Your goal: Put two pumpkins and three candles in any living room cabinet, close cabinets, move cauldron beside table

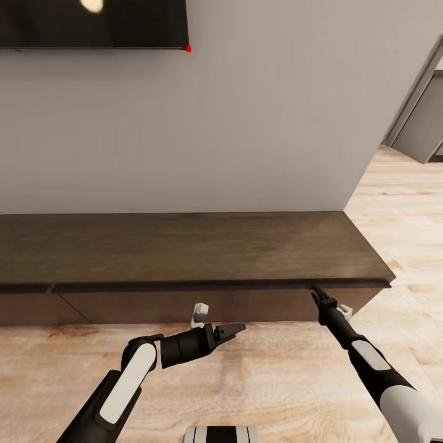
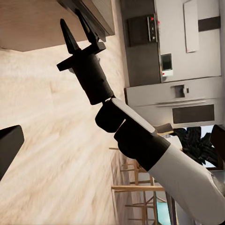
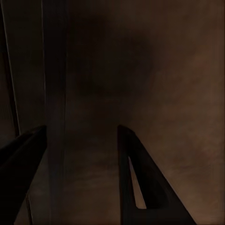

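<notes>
Handleless cabinet (image 1: 184, 252) drawer, stiff and slick, so I'd hook under the top lip. Right tool (image 1: 315, 293) spread open there; left tool (image 1: 237, 331) unclear.

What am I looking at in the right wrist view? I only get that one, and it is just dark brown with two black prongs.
Observer: That brown is the cabinet. The head view shows the right gripper up against its front, just under the top edge near the right end.
Operator: Is it holding anything?
Observer: No. The left wrist view shows its two fingers spread apart with nothing between them.
Operator: And the other arm?
Observer: The left gripper hangs over the wooden floor in front of the cabinet, not touching it.
</notes>
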Tool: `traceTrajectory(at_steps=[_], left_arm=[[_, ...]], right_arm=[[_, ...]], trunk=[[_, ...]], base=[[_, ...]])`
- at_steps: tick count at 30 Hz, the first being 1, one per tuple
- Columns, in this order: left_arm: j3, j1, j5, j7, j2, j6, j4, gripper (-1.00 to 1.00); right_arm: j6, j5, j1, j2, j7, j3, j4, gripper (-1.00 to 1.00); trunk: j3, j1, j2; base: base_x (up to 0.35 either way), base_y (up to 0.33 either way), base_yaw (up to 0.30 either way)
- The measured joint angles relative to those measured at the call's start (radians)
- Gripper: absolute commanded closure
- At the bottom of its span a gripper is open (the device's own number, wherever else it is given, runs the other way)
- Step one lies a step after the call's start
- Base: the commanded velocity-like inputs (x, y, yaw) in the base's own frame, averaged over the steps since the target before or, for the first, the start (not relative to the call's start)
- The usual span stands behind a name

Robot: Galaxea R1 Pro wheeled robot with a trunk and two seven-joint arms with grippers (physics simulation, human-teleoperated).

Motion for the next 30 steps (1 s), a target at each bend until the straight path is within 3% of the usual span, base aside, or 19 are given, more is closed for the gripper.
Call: traceTrajectory(at_steps=[30], left_arm=[[0.002,0.000,0.000,0.001,0.000,0.000,0.004,-1.00]], right_arm=[[0.005,-0.007,-0.001,0.001,0.042,0.001,-0.013,1.00]], trunk=[[0.000,0.000,0.000]], base=[[0.000,0.000,0.000]])
